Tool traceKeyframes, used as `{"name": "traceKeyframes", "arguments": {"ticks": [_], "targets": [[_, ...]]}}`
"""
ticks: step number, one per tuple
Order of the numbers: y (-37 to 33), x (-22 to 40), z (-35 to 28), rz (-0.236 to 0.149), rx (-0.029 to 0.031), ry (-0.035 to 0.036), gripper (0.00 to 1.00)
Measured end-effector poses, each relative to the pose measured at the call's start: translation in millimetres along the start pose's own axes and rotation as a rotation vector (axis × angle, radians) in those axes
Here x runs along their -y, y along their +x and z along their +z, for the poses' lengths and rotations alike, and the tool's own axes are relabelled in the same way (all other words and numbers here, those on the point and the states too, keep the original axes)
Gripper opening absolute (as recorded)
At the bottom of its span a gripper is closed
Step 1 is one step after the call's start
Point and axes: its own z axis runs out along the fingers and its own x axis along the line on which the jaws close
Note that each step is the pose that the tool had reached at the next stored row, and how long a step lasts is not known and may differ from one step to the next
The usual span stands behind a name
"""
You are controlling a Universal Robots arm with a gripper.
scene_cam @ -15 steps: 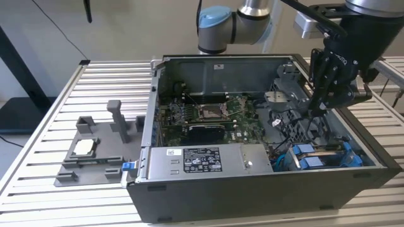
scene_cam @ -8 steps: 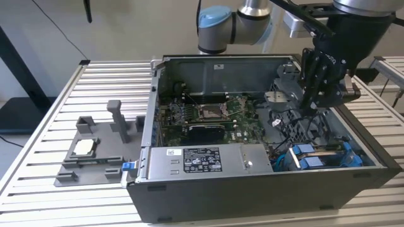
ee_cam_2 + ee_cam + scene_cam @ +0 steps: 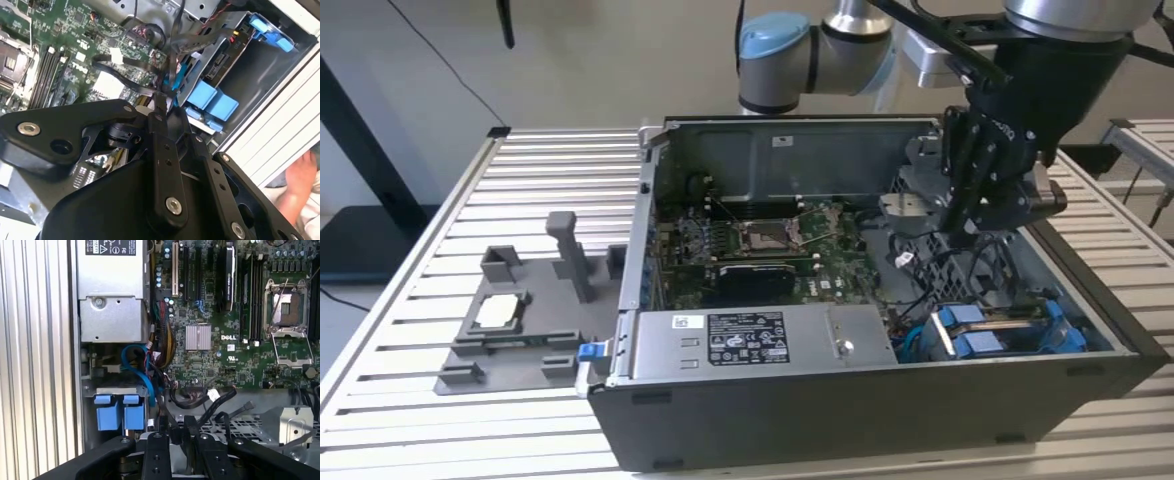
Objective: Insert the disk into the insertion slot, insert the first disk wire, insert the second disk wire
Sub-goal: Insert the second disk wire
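The disk (image 3: 994,328), with its blue tabs (image 3: 117,411), sits in the grey insertion slot (image 3: 200,55) at the case's front corner on the exterior view's right. My gripper (image 3: 963,235) hangs inside the open case just behind that bay, over a tangle of black wires (image 3: 200,396). In both wrist views the fingers stand close together, and they are still part open around a black disk wire (image 3: 125,82) that loops from the motherboard to the fingertips (image 3: 160,102). A blue cable (image 3: 145,375) curves past the disk (image 3: 212,100). The gripper's body hides the wire's end.
The silver power-supply box (image 3: 747,340) fills the case's front on the exterior view's left, beside the green motherboard (image 3: 761,250). A grey fixture (image 3: 520,320) stands on the slatted table (image 3: 400,300) beside the case. A person's hand (image 3: 300,180) rests outside the case wall.
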Motion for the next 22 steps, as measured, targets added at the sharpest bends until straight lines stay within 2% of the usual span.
{"name": "traceKeyframes", "arguments": {"ticks": [5, 11, 15, 22], "targets": [[0.0, -2.7, 1.2, -0.032, -0.0057, -0.0005, 0.27], [0.0, -2.8, 1.4, -0.032, -0.0077, -0.0005, 0.27], [-0.2, -2.8, 2.2, -0.032, -0.0152, -0.0003, 0.27], [-1.2, -0.9, 2.7, -0.032, -0.0161, -0.0001, 0.27]]}}
